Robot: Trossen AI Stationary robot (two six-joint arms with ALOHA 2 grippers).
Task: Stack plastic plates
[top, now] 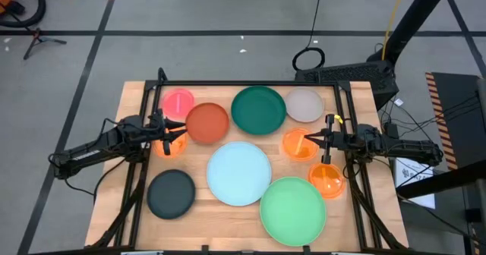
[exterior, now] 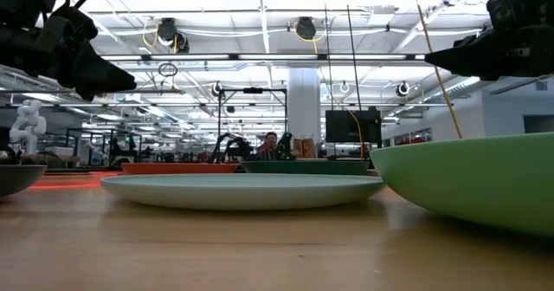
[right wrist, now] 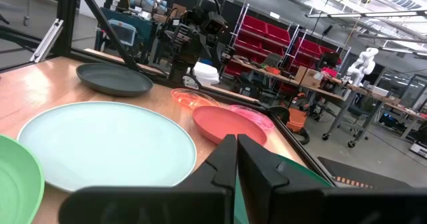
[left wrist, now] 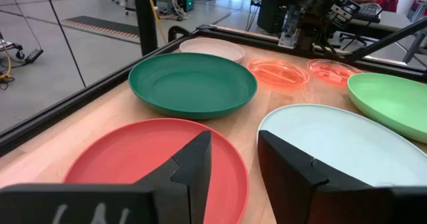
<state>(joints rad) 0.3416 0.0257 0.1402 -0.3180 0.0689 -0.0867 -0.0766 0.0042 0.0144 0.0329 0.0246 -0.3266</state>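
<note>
Plates lie spread in a single layer across the wooden table [top: 137, 209], none yet stacked: a light blue plate [top: 238, 174] at the middle, a light green plate [top: 293, 207] toward the front edge, a dark green plate [top: 259, 108] toward the far edge beside a grey-white plate [top: 305, 104], a red-brown plate [top: 206, 123], a pink plate [top: 179, 102], a black plate [top: 171, 193], and three small translucent orange plates, one at the left [top: 171, 144] and two at the right [top: 300, 144] [top: 327, 180]. They look thin, rigid, light and smooth, so they would likely skate if pushed; the raised rim seems the only place to pinch. The left gripper [top: 173, 129] hovers over the left orange plate with a narrow gap between its fingers [left wrist: 193, 167], holding nothing. The right gripper [top: 313, 138] hangs over the farther right orange plate, fingers nearly together and empty.
</note>
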